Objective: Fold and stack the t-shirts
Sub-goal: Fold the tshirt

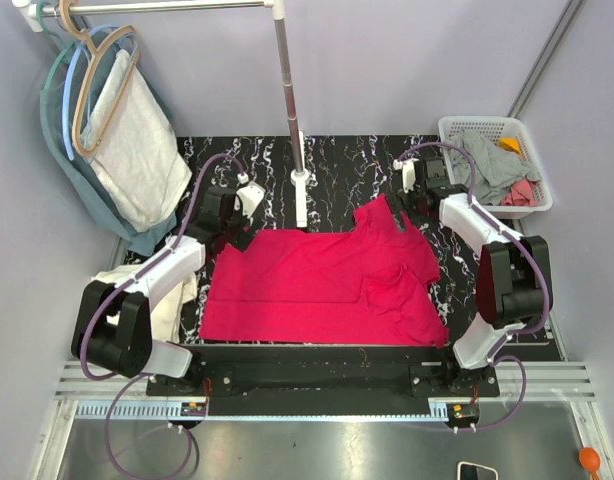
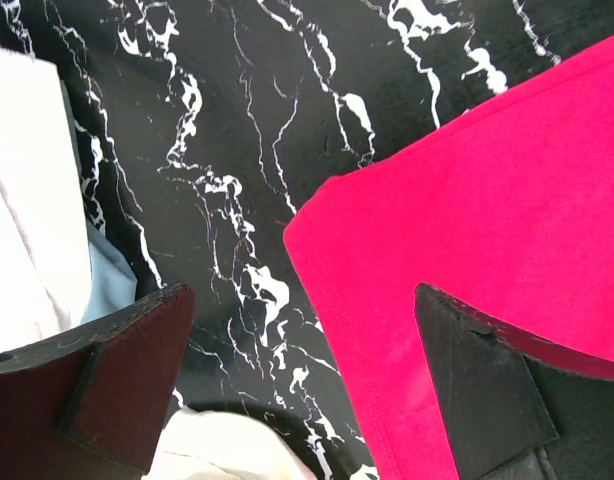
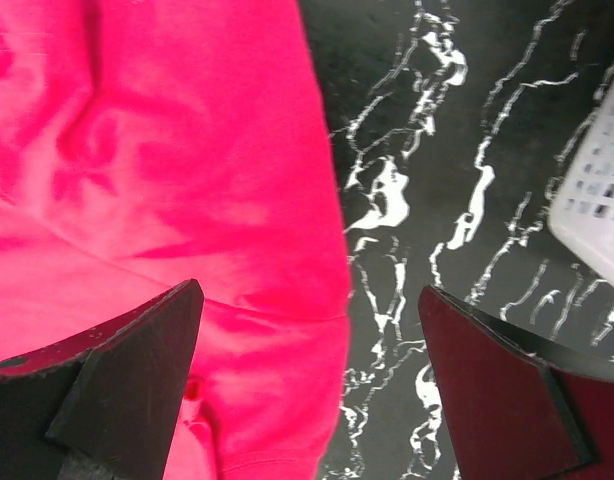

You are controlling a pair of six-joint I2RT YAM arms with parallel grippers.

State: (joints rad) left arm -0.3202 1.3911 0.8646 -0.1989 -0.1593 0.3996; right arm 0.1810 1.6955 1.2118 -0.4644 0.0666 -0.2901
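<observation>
A crimson red t-shirt (image 1: 317, 285) lies spread across the black marble table (image 1: 352, 165), one sleeve folded over its right part. My left gripper (image 1: 233, 232) hovers open over the shirt's far left corner (image 2: 332, 200); in the left wrist view that gripper (image 2: 302, 300) straddles the hem edge of the red t-shirt (image 2: 487, 200). My right gripper (image 1: 413, 205) is open above the shirt's far right sleeve; the right wrist view shows this gripper (image 3: 309, 292) spanning the red cloth's (image 3: 137, 150) edge and bare table. A cream-white t-shirt (image 1: 175, 300) lies bunched at the left, under the left arm.
A white basket (image 1: 457, 128) at the back right holds grey and pink clothes; its wall (image 3: 597, 200) shows close to the right gripper. A rack pole (image 1: 299, 185) stands at the back centre. Hangers with a pale cloth (image 1: 137, 150) and a teal garment hang back left.
</observation>
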